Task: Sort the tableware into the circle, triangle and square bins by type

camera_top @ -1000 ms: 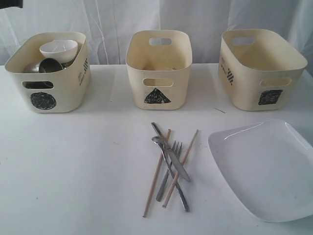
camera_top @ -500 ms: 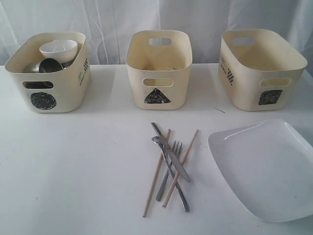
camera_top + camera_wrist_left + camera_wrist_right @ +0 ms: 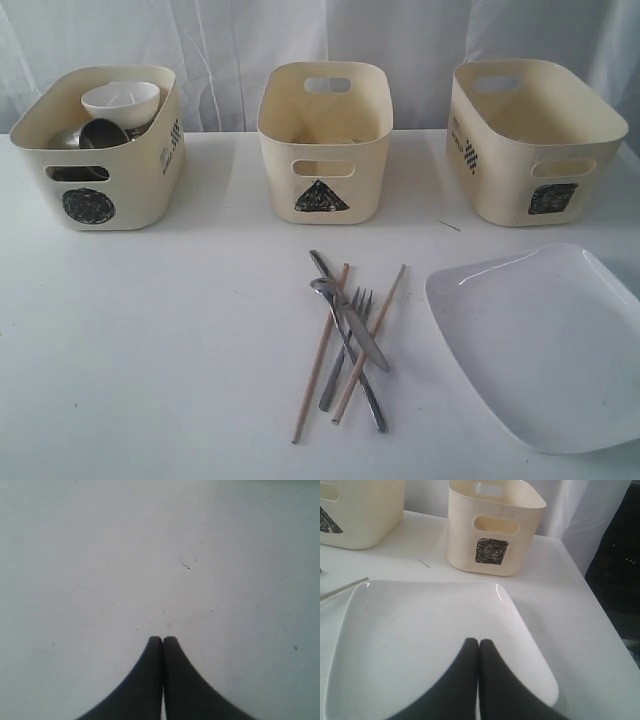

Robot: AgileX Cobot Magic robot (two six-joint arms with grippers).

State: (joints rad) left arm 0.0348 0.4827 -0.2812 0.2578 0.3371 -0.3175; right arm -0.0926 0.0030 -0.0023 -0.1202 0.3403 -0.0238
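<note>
The left tool (image 3: 162, 641) hangs, tips pressed together, over the worktop (image 3: 125, 555); the right tool (image 3: 478, 643), tips likewise together, hovers above the white plate (image 3: 410, 625).

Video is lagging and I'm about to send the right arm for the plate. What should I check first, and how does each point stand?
1. Right tool open for a grasp: not ok, it is shut and empty.
2. Right tool above the plate: ok.
3. Plate free of cutlery: ok, the nearest chopstick lies beside it, apart.
4. Square bin has room: ok, nothing shows inside.
5. Left tool clear of the path: cannot tell, its view shows only bare table.
6. Plate fits the bin: cannot tell.
</note>
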